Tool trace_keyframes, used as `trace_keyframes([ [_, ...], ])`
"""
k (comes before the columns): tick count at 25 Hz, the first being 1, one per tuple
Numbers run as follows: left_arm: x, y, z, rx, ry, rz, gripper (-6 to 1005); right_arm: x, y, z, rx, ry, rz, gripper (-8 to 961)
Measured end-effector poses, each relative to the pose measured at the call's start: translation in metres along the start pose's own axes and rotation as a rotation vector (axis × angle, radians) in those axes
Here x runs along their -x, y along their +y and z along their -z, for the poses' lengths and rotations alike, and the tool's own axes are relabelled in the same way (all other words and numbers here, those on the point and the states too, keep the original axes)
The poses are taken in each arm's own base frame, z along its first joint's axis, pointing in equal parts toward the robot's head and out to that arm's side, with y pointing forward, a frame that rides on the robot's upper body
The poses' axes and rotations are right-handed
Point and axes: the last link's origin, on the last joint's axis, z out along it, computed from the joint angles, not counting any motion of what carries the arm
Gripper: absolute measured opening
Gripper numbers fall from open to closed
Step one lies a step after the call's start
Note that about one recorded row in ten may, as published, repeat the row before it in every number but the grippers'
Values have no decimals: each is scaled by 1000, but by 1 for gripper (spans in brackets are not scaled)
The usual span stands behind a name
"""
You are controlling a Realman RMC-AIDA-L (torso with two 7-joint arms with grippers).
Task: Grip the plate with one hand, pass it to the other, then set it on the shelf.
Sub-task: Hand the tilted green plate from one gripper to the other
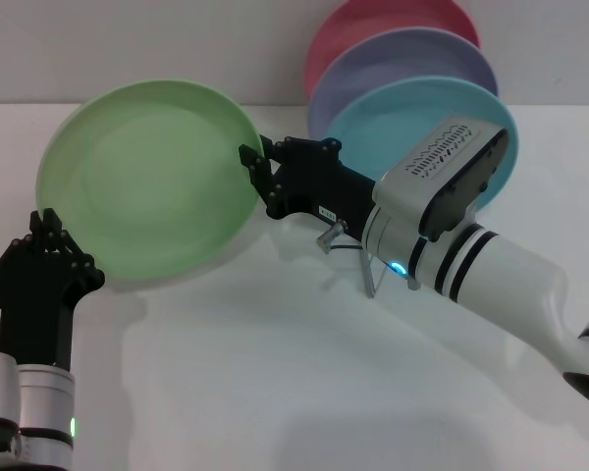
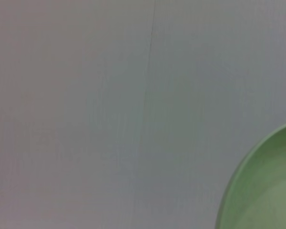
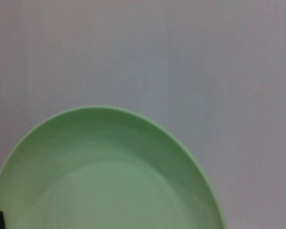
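Handover in mid-air!
The light-green plate (image 1: 147, 182) hangs tilted above the table; right gripper (image 1: 260, 172) pinches its three o'clock rim, left gripper (image 1: 47, 235) closed on it at seven o'clock. Open the left, then ease clear sideways, I'd say.

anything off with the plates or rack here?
Nothing stands out. The green plate is held tilted in the air, right pincer on its rim, left pincer at its opposite edge. Three plates stand upright behind, none cracked.
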Motion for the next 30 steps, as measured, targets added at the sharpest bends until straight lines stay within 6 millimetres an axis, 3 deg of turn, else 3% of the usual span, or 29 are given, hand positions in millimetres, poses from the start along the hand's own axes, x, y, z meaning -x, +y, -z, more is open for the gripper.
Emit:
trace_keyframes([
  [30, 1, 0, 1, 6, -3, 2, 62, -3, -1, 1, -10, 7, -9, 66],
])
